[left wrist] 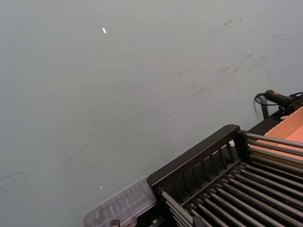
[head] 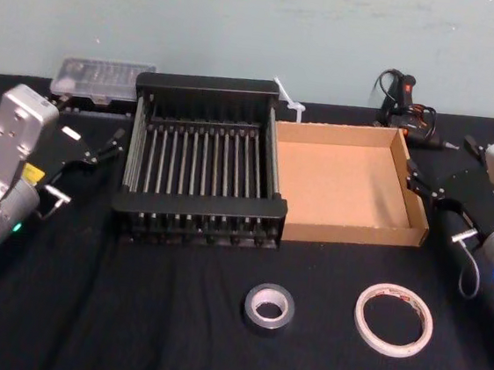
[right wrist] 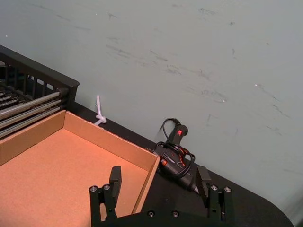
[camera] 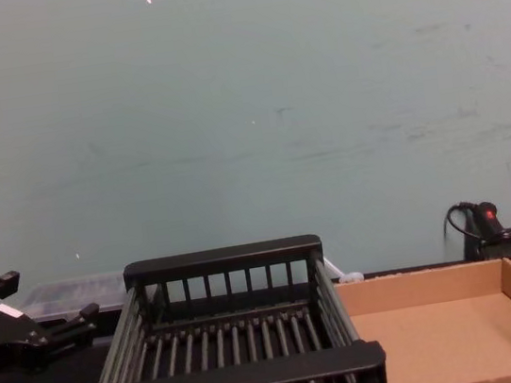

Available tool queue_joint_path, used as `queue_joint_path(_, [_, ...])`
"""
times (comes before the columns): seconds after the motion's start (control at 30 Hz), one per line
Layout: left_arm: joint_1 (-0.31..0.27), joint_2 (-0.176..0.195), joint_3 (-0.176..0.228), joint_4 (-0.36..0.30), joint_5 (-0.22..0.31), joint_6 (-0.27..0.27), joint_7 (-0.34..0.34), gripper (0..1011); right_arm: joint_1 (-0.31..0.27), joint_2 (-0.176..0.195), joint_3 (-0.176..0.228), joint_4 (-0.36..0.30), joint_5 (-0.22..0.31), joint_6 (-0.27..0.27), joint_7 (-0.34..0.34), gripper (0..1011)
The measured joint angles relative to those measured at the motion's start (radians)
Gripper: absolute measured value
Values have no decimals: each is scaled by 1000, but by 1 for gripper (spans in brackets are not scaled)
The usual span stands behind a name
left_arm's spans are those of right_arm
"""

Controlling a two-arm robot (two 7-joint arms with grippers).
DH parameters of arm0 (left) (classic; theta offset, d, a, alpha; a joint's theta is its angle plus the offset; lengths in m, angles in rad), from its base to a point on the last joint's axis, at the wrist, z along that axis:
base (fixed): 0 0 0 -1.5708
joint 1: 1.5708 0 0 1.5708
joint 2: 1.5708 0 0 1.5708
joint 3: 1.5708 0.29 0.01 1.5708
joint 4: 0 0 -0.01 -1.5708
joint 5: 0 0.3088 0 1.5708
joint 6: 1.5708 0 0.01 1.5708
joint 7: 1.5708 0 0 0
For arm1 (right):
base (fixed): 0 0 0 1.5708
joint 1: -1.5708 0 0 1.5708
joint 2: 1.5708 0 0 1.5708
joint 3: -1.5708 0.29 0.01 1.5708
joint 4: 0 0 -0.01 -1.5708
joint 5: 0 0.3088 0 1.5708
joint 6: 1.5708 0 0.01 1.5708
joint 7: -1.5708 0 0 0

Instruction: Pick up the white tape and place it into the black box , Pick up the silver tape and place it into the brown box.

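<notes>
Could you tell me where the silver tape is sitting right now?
In the head view, the silver tape lies flat on the black table, in front of the black box and just left of the white tape.

Before me a matt black cloth (head: 127, 314) covers the table, on it the black box (head: 199, 202) of smooth, faintly glossy bars, the brown box (head: 344, 191) of dull raw cardboard, the silver tape (head: 269, 305) with a soft sheen, and the white tape (head: 394, 318), papery and matt.

Black slatted basket (head: 199, 205), tan cardboard tray (head: 346, 188), grey-silver roll (head: 269, 306)
</notes>
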Motion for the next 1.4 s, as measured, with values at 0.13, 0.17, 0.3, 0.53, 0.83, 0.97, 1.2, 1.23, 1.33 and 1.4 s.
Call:
queue_joint_path(0.13, [0, 0, 0, 0, 0, 0, 0, 1001, -5, 1, 7, -9, -1, 2, 7, 1002])
queue_joint_path(0.17, [0, 0, 0, 0, 0, 0, 0, 1001, -8, 2, 10, -13, -1, 3, 11, 1002])
queue_joint_path(0.3, [0, 0, 0, 0, 0, 0, 0, 1001, -30, 9, 26, -45, 10, 21, 29, 1002])
queue_joint_path(0.53, [0, 0, 0, 0, 0, 0, 0, 1001, -100, 39, 73, -145, 60, 84, 60, 1002])
queue_joint_path(0.83, [0, 0, 0, 0, 0, 0, 0, 1001, -208, 89, 147, -258, 127, 144, 90, 1002])
queue_joint_path(0.97, [0, 0, 0, 0, 0, 0, 0, 1001, -261, 112, 176, -305, 153, 163, 111, 1002])
queue_joint_path(1.2, [0, 0, 0, 0, 0, 0, 0, 1001, -351, 145, 219, -370, 191, 201, 152, 1002])
queue_joint_path(1.23, [0, 0, 0, 0, 0, 0, 0, 1001, -351, 145, 219, -370, 191, 201, 152, 1002])
queue_joint_path(1.33, [0, 0, 0, 0, 0, 0, 0, 1001, -377, 149, 231, -380, 201, 219, 167, 1002])
queue_joint_path(1.4, [0, 0, 0, 0, 0, 0, 0, 1001, -384, 149, 233, -381, 202, 225, 173, 1002])
